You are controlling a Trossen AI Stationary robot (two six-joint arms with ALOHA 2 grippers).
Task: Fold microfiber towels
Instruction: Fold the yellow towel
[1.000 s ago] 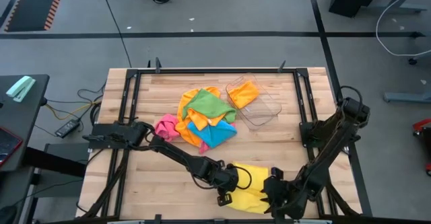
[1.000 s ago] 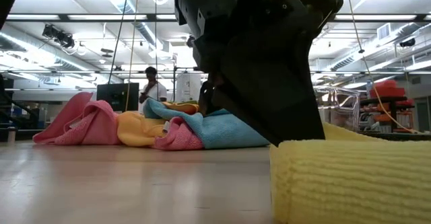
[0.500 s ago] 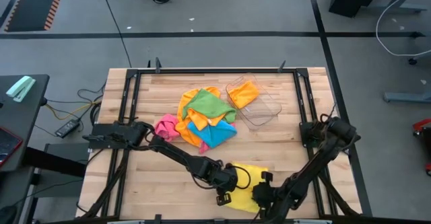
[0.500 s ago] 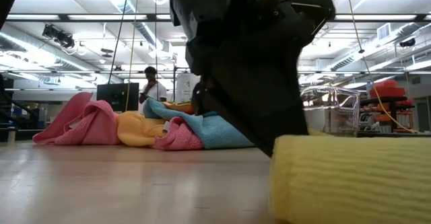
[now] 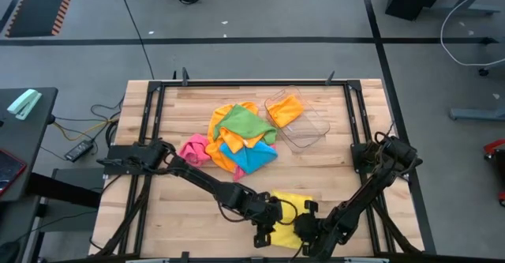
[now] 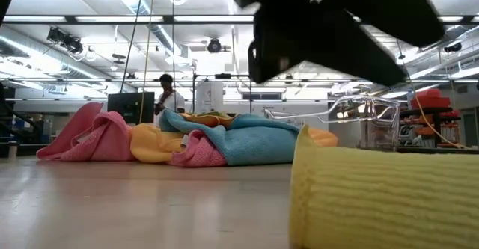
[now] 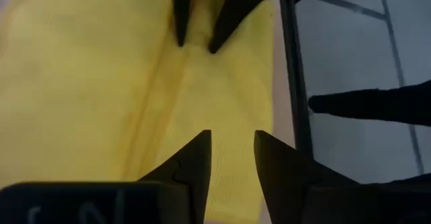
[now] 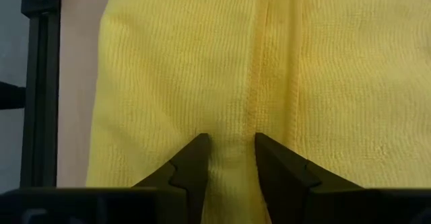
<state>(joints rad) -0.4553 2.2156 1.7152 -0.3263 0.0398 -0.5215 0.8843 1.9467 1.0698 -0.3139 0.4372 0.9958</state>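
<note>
Towel [image 5: 289, 212], yellow, lies at the table's [image 5: 189, 129] near edge between both arms, part folded with a ridge down its middle. I judge it light, limp and grippy, so I'd pinch a corner or that ridge, not the flat. Farther back sit the pile [image 5: 233, 140] and a clear tray [image 5: 304, 125], well apart, leaving bare wood for spreading. Frame rail runs just beside the towel, so little margin there. Left gripper [image 7: 231, 158] hovers over it, fingers slightly apart. Right gripper [image 8: 229, 162] presses down, fingers astride the ridge, narrowly parted.
</note>
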